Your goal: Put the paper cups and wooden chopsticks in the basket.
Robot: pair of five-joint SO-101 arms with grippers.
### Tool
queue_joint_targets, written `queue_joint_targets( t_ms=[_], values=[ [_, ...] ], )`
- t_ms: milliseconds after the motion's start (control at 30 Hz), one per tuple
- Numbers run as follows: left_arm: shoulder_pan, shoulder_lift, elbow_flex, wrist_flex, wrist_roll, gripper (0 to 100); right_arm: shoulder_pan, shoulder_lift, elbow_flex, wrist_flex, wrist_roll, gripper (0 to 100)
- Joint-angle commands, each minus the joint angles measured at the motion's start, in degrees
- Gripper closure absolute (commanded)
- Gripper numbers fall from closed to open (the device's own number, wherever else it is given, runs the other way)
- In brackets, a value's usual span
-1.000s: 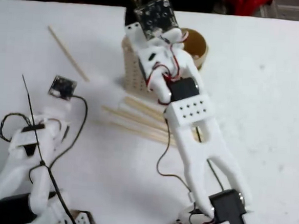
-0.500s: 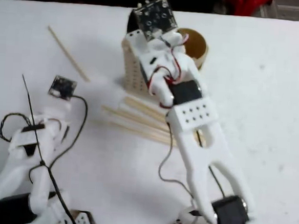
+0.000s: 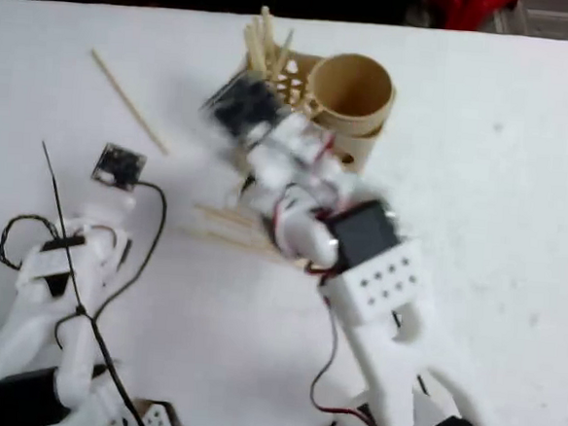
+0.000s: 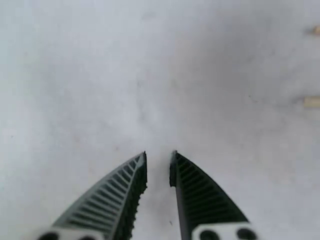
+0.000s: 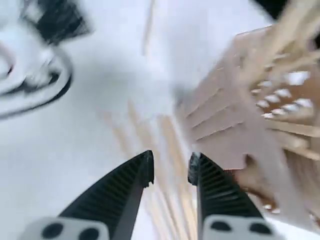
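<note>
A pale slatted basket [image 3: 285, 81] stands at the back of the table with several wooden chopsticks [image 3: 263, 38] sticking up out of it. A brown paper cup [image 3: 350, 89] stands upright inside its right part. More chopsticks [image 3: 227, 225] lie on the table in front of the basket, and one chopstick [image 3: 126, 99] lies far left. My right gripper [image 3: 237, 108] hangs just left of the basket's front, above the loose chopsticks [image 5: 170, 145], open [image 5: 171, 167] and holding nothing. My left gripper [image 4: 158, 157] rests over bare table, its fingers a narrow gap apart and empty.
The left arm [image 3: 55, 285] sits folded at the front left, with its black cable [image 3: 151, 233] looped beside it. The right arm's body [image 3: 367, 277] crosses the middle of the table. Two chopstick ends [image 4: 312, 101] poke in at the left wrist view's edge.
The right arm has drawn back from over the basket toward the front and left. Chopsticks now stand in the basket, and the cup, earlier partly covered, is in plain sight. The left arm is unmoved.
</note>
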Motion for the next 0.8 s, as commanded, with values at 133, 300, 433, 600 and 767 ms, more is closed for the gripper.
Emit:
queue_joint_targets(
  t_ms=[133, 300, 433, 600, 767],
  values=[
    [0.8, -1.8, 0.1, -1.0, -0.4, 90, -4.9, 5.8, 13.5, -5.8, 8.3, 86.8],
    [0.8, -1.8, 0.1, -0.9, -0.4, 90, -4.9, 6.8, 28.0, -20.4, 13.8, 86.8],
    [0.8, -1.8, 0.1, -0.9, -0.5, 90, -5.0, 6.9, 35.4, -28.2, 16.7, 86.8],
    [0.8, -1.8, 0.1, -0.9, -0.5, 90, -5.0, 10.5, 38.5, -32.9, 17.1, 86.8],
    [0.8, -1.8, 0.1, -0.9, -0.5, 90, -4.7, 19.6, 35.0, -35.3, 17.1, 86.8]
  ],
)
